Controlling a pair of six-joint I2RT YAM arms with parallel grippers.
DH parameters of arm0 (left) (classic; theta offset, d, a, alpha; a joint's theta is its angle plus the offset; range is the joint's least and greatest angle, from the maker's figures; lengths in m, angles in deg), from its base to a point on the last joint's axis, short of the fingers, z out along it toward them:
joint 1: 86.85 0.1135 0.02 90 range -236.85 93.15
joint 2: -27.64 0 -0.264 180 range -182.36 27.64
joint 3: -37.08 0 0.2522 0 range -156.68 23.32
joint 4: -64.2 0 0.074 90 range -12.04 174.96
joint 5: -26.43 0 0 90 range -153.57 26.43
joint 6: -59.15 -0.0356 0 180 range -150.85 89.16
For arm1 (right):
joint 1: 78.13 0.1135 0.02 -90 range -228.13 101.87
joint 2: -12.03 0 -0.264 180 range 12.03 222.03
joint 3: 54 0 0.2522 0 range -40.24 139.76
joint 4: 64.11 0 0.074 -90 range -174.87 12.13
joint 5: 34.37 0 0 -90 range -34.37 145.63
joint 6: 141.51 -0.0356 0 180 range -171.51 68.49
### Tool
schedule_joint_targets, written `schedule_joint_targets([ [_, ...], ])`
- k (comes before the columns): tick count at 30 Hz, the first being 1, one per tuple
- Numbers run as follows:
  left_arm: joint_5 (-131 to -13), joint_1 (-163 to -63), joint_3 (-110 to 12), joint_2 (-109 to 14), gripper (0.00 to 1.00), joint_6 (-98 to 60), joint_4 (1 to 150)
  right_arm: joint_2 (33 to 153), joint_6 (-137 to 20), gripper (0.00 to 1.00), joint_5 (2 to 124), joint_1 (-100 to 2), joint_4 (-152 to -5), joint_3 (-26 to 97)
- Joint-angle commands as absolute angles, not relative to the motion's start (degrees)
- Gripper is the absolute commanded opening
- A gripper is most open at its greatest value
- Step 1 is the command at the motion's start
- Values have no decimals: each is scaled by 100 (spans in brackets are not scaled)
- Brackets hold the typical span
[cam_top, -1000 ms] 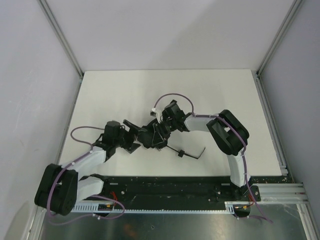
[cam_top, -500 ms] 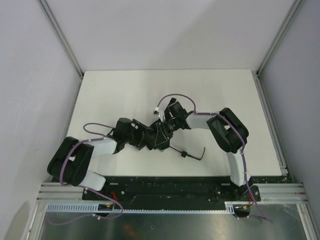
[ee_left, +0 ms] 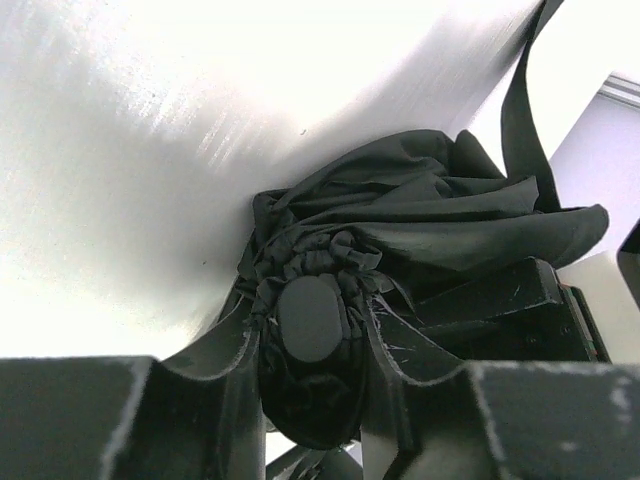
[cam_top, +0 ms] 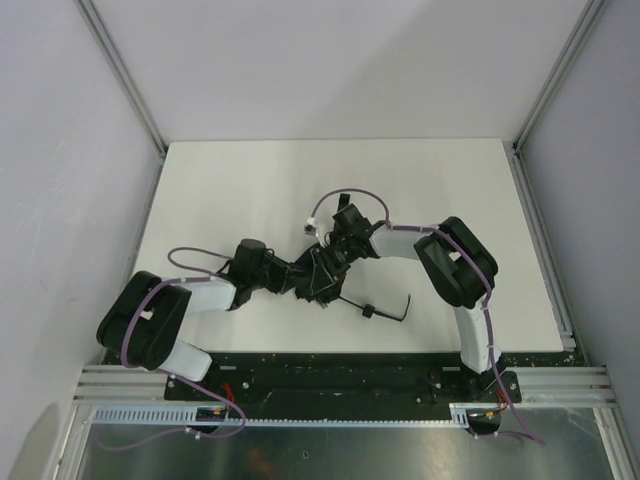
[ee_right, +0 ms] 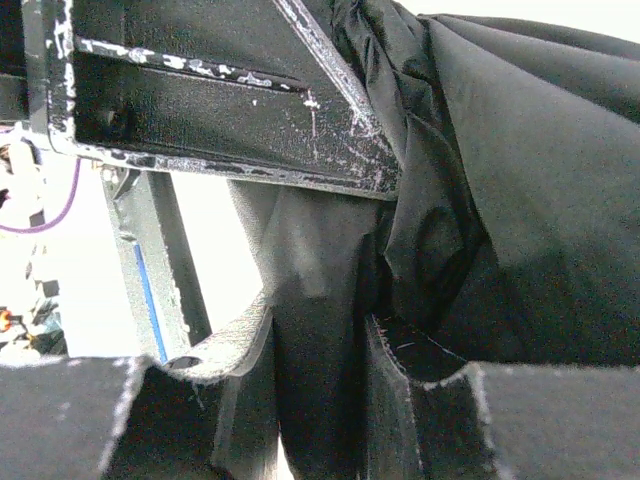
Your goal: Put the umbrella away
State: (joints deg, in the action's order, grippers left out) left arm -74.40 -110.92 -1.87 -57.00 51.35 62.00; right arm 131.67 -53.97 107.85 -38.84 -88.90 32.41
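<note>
Left-arm fingers (ee_left: 222,352) clamp the gathered, rounded end of the all-black folding fabric umbrella (ee_left: 430,215), and the right-arm fingers (ee_right: 235,365) pinch a fold of its canopy. It lies bunched near the middle of the white counter (cam_top: 230,180), between the two wrists. A thin black strap (cam_top: 368,310) trailing toward the arm bases is probably its wrist loop.

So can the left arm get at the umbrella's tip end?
Yes, it looks so: the left gripper has its fingers either side of the umbrella's rounded cap, unobstructed. The right gripper holds the fabric.
</note>
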Motion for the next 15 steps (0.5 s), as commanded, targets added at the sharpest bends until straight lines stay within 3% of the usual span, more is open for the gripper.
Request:
schedule_joint_targets([
  [1, -6792, -11076, 85, -5904, 0, 4458, 6666, 12922, -5660, 21, 9711, -3881, -10025, 3043],
  [3, -6947, -11075, 138, -5922, 0, 4608, 6753, 12560, -5663, 37, 9316, -3835, -10082, 3043],
  [5, -7032, -11078, 116, -5881, 0, 4743, 7063, 12049, -5569, 64, 8639, -3711, -10138, 3038],
  [8, -7071, -11076, 17, -5749, 0, 4805, 7498, 11345, -5422, 92, 7424, -3347, -10067, 2967],
  [10, -7166, -11080, 48, -5653, 0, 4860, 7590, 10899, -5256, 98, 6476, -2932, -9746, 2710],
  [15, -7441, -11088, 185, -5556, 0, 5031, 7738, 10411, -4530, 99, 4440, -1673, -8526, 1886],
])
